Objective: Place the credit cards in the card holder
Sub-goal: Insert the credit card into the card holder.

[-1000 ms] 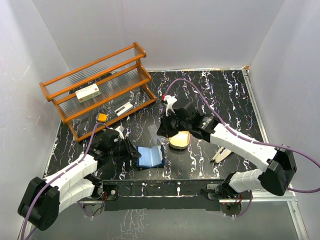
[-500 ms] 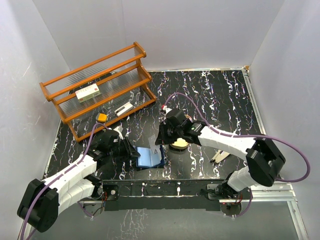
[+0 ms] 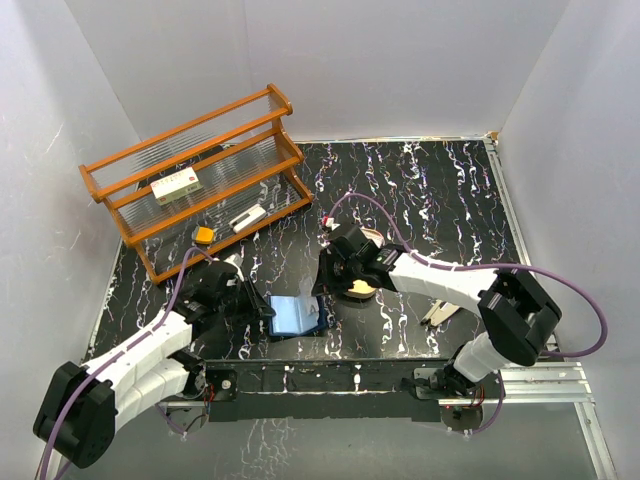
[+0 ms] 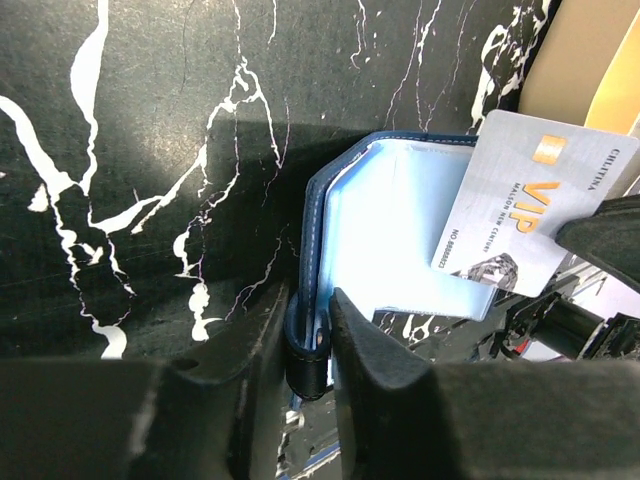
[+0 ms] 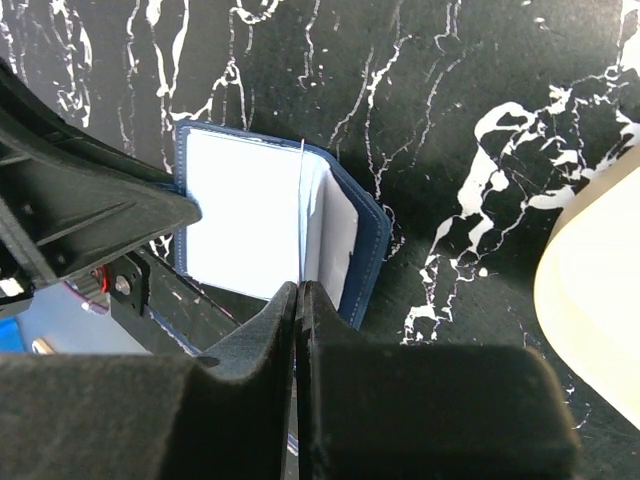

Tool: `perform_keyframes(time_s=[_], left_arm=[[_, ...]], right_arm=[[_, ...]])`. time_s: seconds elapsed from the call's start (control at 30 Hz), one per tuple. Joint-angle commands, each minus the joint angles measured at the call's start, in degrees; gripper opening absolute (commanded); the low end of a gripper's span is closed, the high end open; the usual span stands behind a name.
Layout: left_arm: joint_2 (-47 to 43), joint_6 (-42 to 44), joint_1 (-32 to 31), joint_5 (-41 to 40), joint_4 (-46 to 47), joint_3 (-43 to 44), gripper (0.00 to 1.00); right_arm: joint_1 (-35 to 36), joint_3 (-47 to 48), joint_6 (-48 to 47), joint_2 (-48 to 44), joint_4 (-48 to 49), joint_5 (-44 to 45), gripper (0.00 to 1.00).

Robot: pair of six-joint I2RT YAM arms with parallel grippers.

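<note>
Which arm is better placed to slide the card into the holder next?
Right. The right gripper pinches the grey card over the open card holder, while the left gripper clamps the holder's edge, steadying it.

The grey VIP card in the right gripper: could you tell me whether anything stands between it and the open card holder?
Nothing visible does. The VIP card, in the right gripper, hangs over the light-blue inside of the card holder; the left gripper clamps its cover edge.
</note>
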Motion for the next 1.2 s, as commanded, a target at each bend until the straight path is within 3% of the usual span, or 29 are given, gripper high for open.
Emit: perform_keyframes(time_s=[0.0,0.07,0.4,0.67,0.93,1.17], left_arm=[[-1.74,0.52,0.12,-1.00,-2.25,0.82,0.24],[-2.06,0.36,0.10,-1.42,-2.81,0.86,0.28],[-3.76,-0.19,0.14,-2.55,-4.91,0.93,0.28],[-3.16,-0.46,0.14,-2.36,-4.10,-0.09,0.01],[-1.64,-0.85,0.10,-3.73,-4.96,-0.33,0.00],[-1.57,-1.33,0.10,-3.95,-4.96,-0.57,0.00]], right_arm=[[0.24,-0.84,1.00,0.40,2.51,1.58,0.00],[0.27,-0.94,0.84,0.47,2.05,2.47,0.00],[0.26,-1.79,0.21,0.51,1.13,4.82,0.00],[0.24,-1.59,0.73,0.04,1.87,3.72,0.00],[0.35,-3.55,7.64,-1.76,8.31,-4.07,0.00],[0.90,-4.74,9.87,-0.20,8.93,-3.60,0.00]])
